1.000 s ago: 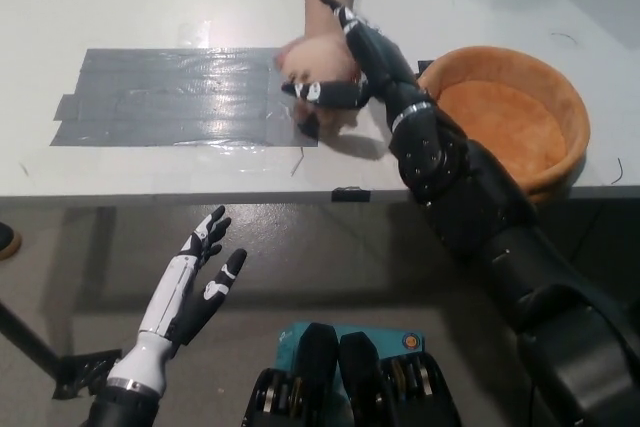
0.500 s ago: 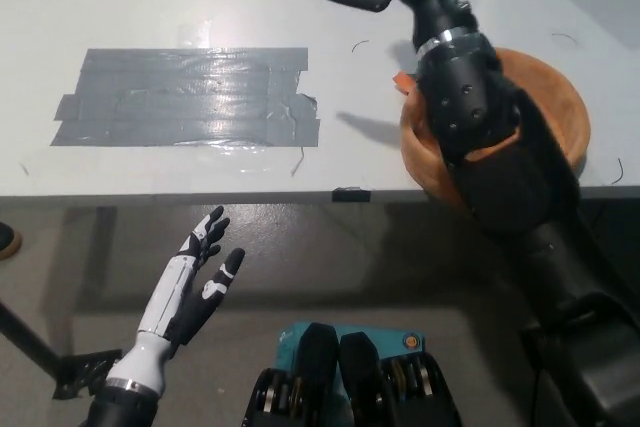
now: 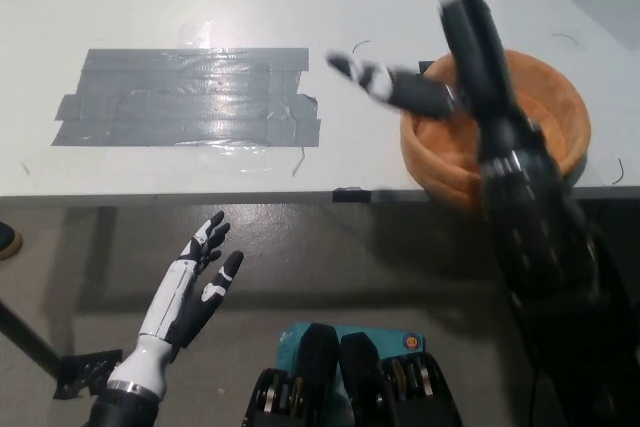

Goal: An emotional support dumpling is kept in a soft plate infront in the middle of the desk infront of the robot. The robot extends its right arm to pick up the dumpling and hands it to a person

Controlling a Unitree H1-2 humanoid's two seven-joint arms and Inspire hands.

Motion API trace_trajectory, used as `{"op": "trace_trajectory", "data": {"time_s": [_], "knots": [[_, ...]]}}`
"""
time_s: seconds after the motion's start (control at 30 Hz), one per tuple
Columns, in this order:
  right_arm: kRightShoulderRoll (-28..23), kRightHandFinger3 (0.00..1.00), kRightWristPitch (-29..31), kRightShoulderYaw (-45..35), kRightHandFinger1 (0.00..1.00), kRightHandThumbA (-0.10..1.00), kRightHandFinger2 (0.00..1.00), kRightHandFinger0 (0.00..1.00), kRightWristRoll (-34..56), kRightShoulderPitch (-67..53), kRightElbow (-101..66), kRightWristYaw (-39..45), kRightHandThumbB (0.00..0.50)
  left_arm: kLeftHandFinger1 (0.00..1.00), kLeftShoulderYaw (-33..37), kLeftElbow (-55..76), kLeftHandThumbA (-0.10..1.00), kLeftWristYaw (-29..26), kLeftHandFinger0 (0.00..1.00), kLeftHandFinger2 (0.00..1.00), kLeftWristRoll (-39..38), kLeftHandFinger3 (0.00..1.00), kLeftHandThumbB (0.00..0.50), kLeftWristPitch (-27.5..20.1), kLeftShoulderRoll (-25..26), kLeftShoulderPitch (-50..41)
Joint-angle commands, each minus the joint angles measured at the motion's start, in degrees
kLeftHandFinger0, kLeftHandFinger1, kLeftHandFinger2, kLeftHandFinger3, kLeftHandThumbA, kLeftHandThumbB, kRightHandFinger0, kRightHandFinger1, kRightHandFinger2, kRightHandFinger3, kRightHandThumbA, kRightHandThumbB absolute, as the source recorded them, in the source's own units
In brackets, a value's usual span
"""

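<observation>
Since half a second ago, our right hand (image 3: 440,47) has swung back from the far middle of the desk (image 3: 200,7) and now hangs over the left rim of the orange plate (image 3: 545,87), and the person's hand that met ours a second ago is gone from the picture. From the head view, which is the only one we have, our black hand is spread wide with nothing in it: one finger juts left over the white desk toward the grey tape patch (image 3: 185,97), the others stretch up toward the far edge. We see no dumpling anywhere, not in the plate's visible hollow, not on the desk, not in either hand, so we judge it has left with the person and the handover is done. What the coming move turns on is that our right forearm crosses the plate's middle, so any pull home should lift clear of that rim rather than drag across it. Our white left hand (image 3: 190,292) rests low at the lower left, below the desk edge, fingers apart and empty, well apart from the plate.
</observation>
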State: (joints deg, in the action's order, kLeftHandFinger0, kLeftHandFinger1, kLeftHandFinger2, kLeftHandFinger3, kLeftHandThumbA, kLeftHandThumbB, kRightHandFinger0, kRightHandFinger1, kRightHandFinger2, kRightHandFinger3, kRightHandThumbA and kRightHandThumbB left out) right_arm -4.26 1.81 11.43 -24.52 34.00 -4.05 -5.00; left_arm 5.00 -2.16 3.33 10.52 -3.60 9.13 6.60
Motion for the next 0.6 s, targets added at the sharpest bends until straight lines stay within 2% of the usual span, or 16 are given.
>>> {"op": "trace_trajectory", "data": {"time_s": [0.0, 0.2, 0.4, 0.47, 0.57], "knots": [[-3.8, 1.00, -2.7, 2.8, 1.00, 1.00, 1.00, 1.00, 4.8, -16.2, -27.6, 8.0, 0.439, 1.00, -0.3, 0.7, 0.84, -0.3, 1.00, 1.00, 0.1, 1.00, 0.018, -2.3, 0.3, 1.3], [-4.7, 1.00, 1.7, 3.7, 1.00, 1.00, 1.00, 1.00, 7.0, -24.5, -19.0, 7.6, 0.413, 1.00, -0.3, 0.2, 0.85, -0.3, 1.00, 1.00, -0.1, 1.00, 0.014, -2.4, 0.2, 1.2], [-5.2, 1.00, 4.0, 3.4, 1.00, 1.00, 1.00, 1.00, 7.7, -26.1, -7.5, 8.1, 0.414, 1.00, -0.5, -0.3, 0.85, -0.6, 1.00, 1.00, -0.1, 1.00, 0.014, -3.0, 0.1, 1.1], [-5.3, 1.00, 5.8, 3.3, 1.00, 1.00, 1.00, 1.00, 8.5, -25.4, -2.9, 8.1, 0.376, 1.00, -0.5, -0.3, 0.86, -0.6, 1.00, 1.00, 0.2, 1.00, 0.010, -3.2, 0.3, 0.9], [-4.9, 1.00, 6.7, 2.9, 1.00, 1.00, 1.00, 1.00, 10.0, -24.7, 2.6, 8.5, 0.352, 1.00, -0.6, 0.1, 0.86, -0.2, 1.00, 1.00, -0.5, 1.00, 0.018, -2.7, 0.2, 0.4]]}}
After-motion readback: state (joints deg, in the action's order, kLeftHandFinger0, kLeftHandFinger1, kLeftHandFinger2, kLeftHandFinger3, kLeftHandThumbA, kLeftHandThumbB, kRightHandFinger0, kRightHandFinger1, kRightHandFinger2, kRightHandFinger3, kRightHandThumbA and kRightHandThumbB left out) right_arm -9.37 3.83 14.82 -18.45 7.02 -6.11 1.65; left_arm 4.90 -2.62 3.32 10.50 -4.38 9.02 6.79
